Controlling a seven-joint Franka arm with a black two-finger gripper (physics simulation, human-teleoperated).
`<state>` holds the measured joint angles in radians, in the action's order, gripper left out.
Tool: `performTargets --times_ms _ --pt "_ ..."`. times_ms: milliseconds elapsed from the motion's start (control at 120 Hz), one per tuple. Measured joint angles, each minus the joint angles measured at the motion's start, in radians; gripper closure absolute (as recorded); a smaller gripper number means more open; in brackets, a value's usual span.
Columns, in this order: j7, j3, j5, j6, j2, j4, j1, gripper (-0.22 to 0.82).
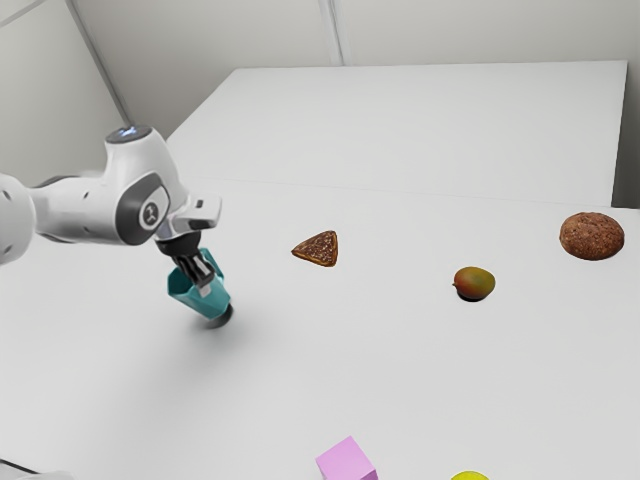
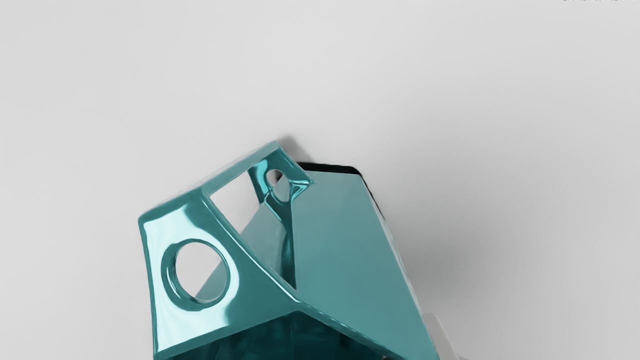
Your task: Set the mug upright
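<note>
Gripper (image 1: 204, 284): down at the mug's mouth, a spot that would suit a hold on the wall for turning it; whether it pinches the wall, I cannot tell.
Mug (image 1: 208, 304): beneath the gripper, tilted, mouth up toward the exterior view's left, dark base (image 1: 222, 319) toward the right; not upright. A lean like that probably needs the gripper's support.
Slice (image 1: 317, 249): flat, well apart.
Pink block (image 1: 346, 461): near the lower edge, out of the mug's way.
Yellow thing (image 1: 470, 476): partly seen.
Mango (image 1: 474, 283): on its side, no part in this.
Bread (image 1: 592, 236): far right, likewise.
</note>
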<state>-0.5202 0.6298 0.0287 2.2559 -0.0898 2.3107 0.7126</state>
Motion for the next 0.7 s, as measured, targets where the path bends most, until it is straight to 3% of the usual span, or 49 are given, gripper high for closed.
performTargets --times_ms 342,700 --pt "0.095 0.002 -0.003 0.017 0.036 0.002 0.001 0.76" --pt "0.147 0.010 -0.015 0.019 0.028 -0.003 -0.002 0.30"
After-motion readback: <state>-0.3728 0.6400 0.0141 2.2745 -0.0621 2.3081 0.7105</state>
